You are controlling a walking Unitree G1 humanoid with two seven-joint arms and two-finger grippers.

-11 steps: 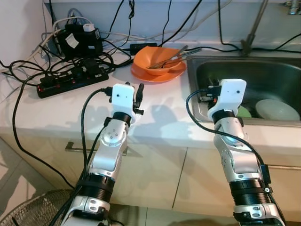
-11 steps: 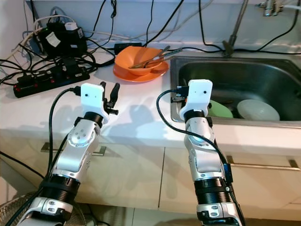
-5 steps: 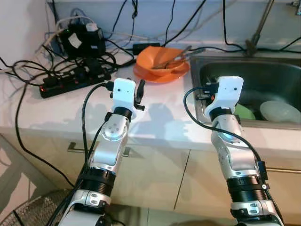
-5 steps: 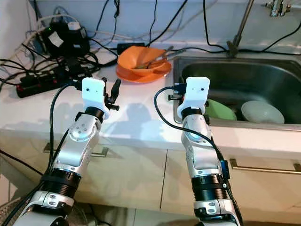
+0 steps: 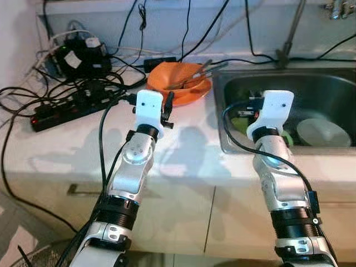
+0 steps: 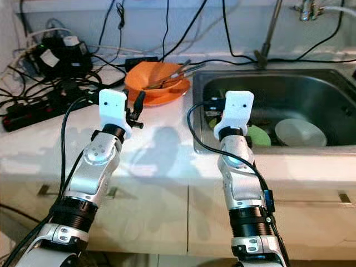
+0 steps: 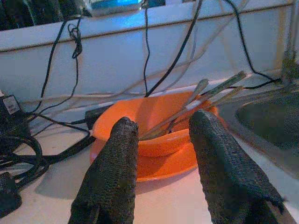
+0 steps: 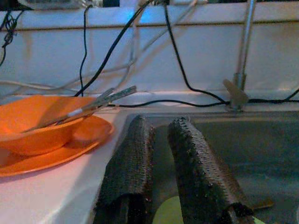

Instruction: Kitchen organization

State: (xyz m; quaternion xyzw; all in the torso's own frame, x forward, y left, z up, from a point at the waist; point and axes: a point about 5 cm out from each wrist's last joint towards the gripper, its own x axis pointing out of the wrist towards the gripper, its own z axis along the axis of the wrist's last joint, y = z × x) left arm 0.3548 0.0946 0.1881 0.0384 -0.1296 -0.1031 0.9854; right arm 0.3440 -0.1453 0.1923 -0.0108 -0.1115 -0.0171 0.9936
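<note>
Facing the orange bowl (image 7: 154, 126) straight ahead, the open, empty left gripper (image 7: 161, 172) is nearer; the right gripper (image 8: 159, 172), nearly closed, hovers at the sink (image 6: 311, 92).

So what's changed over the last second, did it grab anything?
Nothing grabbed. The camera and both grippers shifted as the robot moved. The left gripper stays open, aimed at the orange bowl; the right gripper stays empty at the sink. Dishes lie where they were.
</note>
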